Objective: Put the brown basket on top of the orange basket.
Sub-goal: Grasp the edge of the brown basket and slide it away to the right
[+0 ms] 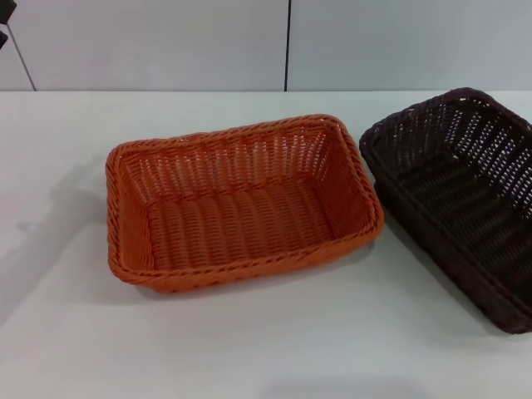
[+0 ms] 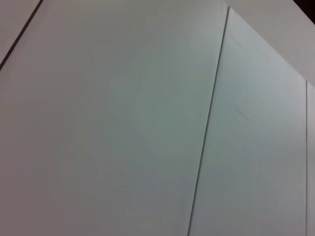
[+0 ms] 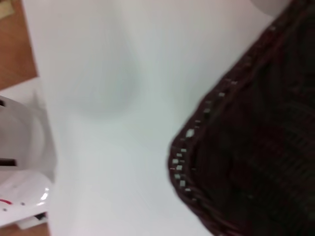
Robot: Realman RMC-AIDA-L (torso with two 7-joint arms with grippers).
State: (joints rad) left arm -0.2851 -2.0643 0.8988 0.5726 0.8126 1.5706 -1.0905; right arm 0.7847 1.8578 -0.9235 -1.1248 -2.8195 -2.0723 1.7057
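On the white table (image 1: 249, 349), seen from the head camera, the orange basket (image 1: 241, 204) is sitting upright near the middle, its open mouth facing up. Just to its right, the brown basket (image 1: 465, 199) is lying upright too, turned at an angle, with one corner close to the orange basket's right rim and its far end running off the picture's right edge. The two are standing side by side; whether they are touching cannot be told. Behind the table, pale wall panels (image 1: 166, 41) are rising, split by a dark seam. No gripper is showing in this view.

From the left wrist camera, only pale panels (image 2: 123, 123) with thin dark seams are showing; the left claw is out of sight, so its state cannot be told.

From the right wrist camera, a rounded corner of the brown basket (image 3: 256, 157) is filling one side, resting on the table (image 3: 123, 98). White robot parts (image 3: 19, 187) are sitting at the edge. The right claw is out of sight too, so its state cannot be told.
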